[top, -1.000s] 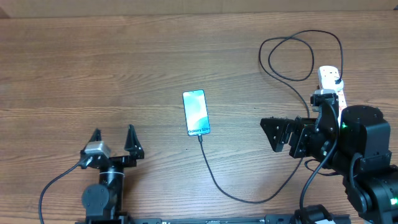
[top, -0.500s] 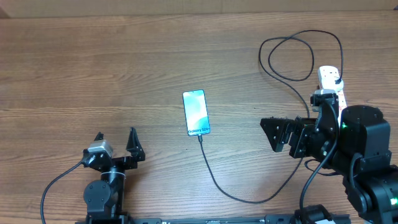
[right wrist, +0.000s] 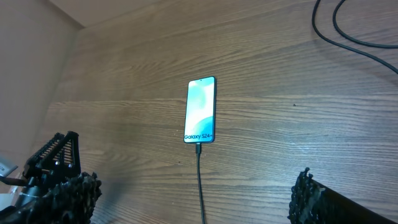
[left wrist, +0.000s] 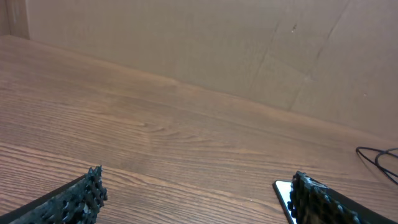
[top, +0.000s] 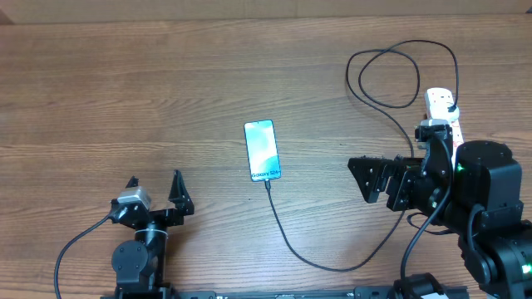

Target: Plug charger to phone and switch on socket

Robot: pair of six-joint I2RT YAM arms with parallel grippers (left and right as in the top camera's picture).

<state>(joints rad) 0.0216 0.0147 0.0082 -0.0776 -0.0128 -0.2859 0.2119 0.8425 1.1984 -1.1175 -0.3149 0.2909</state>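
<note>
The phone lies flat mid-table with its screen lit; it also shows in the right wrist view, and its corner shows in the left wrist view. The black charger cable meets the phone's bottom edge, curves right under my right arm, and loops at the back toward the white socket. The cable also shows in the right wrist view. My left gripper is open and empty, left of the phone near the front. My right gripper is open and empty, right of the phone.
The right arm's body covers the near part of the socket and some cable. The cable's loops lie at the back right. A cardboard wall stands behind the table. The left arm shows in the right wrist view.
My left gripper has drawn back slightly toward the table's front edge. The right arm, phone and cable have not moved.
</note>
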